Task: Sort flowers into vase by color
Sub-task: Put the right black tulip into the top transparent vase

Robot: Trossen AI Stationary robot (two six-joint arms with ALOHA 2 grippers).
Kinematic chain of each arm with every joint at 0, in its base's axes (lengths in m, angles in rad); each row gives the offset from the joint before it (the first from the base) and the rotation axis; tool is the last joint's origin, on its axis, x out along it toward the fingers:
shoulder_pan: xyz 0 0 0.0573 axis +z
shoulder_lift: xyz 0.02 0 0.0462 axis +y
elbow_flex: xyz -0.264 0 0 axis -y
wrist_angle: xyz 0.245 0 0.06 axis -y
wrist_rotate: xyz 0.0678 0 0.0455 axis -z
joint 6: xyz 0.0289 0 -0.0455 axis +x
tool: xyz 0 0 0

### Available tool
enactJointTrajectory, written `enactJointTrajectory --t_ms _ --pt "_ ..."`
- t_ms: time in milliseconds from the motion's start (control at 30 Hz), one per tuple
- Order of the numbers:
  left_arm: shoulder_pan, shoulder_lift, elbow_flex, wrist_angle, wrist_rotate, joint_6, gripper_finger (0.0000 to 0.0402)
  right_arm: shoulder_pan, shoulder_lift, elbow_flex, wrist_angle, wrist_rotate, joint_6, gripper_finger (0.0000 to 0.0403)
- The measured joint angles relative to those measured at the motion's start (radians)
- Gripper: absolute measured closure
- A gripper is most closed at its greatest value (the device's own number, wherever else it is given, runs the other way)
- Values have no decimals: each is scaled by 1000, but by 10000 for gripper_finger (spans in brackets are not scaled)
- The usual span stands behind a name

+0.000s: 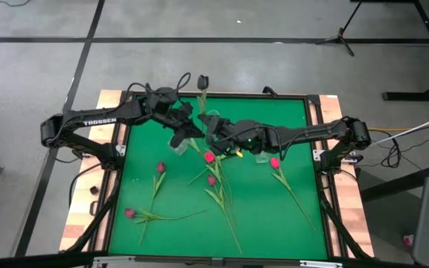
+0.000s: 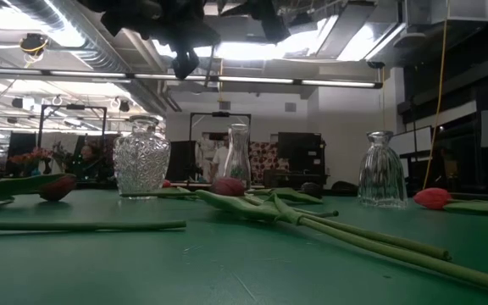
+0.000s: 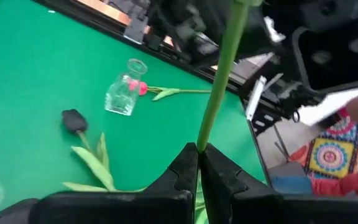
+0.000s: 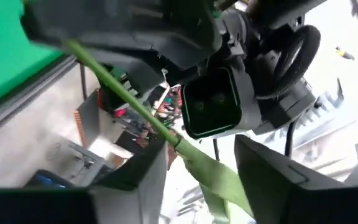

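Both arms meet above the far middle of the mat (image 1: 274, 223). The left gripper (image 3: 199, 163) pinches a flower stem (image 3: 222, 74). Three vases (image 2: 142, 158) stand in a row across the mat, with loose flowers (image 1: 218, 195) lying in front of them.

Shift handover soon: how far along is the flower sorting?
Done: nothing visible; the three clear glass vases appear to hold no stems. In hand: the left gripper is shut on the green stem of a near-black tulip raised over the table's far edge, and the open right gripper sits around that stem. Left: five pink-red tulips and another near-black tulip lie on the green mat.
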Motion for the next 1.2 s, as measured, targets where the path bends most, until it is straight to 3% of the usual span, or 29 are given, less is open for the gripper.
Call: enactJointTrajectory --t_ms 300,467,567,633,867,967,1200 --pt "87 -15 0 43 -89 -34 393 -1 -5 0 -3 183 216 178" --pt "129 -17 0 57 -186 -27 392 -6 -41 0 -7 209 373 178" --pt "143 -17 0 77 -224 -23 392 -24 -85 0 -122 196 547 178" --pt "149 -17 0 105 -232 -23 392 -54 -131 0 -258 118 725 178" --pt "138 -18 0 300 -195 2 392 -222 -301 1 -610 -381 1310 178" --pt "111 -18 0 347 -192 46 392 -278 -342 1 -738 -587 1398 178" --pt "82 -34 -54 412 -206 101 392 -394 -421 0 -1007 -1018 1430 178"
